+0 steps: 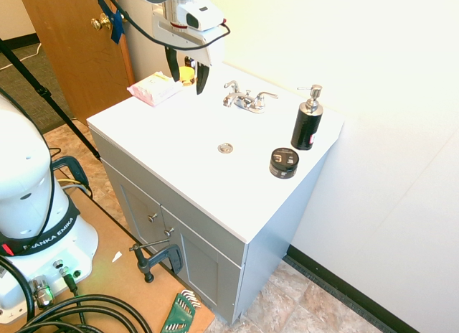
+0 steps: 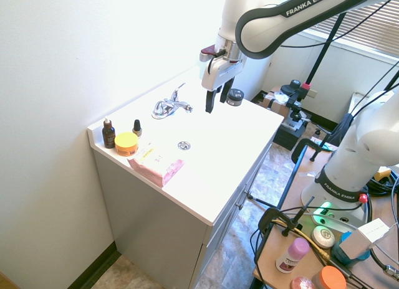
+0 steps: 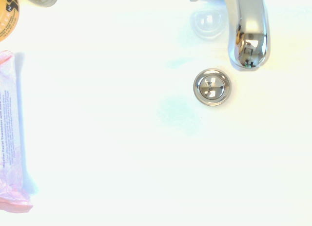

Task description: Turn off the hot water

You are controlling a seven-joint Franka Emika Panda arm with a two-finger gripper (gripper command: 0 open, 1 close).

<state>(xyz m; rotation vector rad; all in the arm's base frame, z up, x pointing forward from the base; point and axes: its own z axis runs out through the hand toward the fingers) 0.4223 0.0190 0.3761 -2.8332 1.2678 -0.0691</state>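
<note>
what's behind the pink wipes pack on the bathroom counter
Behind the pink wipes pack, toward the wall, are a yellow tub and two dark bottles. Whatever lies underneath is covered.

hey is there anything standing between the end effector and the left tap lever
Nothing visible stands between the end effector and the left-hand lever; the pink wipes pack and yellow tub look off to the side.

From my station I have the arm [image 2: 274,24] bent over the worktop [image 2: 218,146], its jaws [image 2: 217,102] pointing down, parted, holding nothing.
</note>
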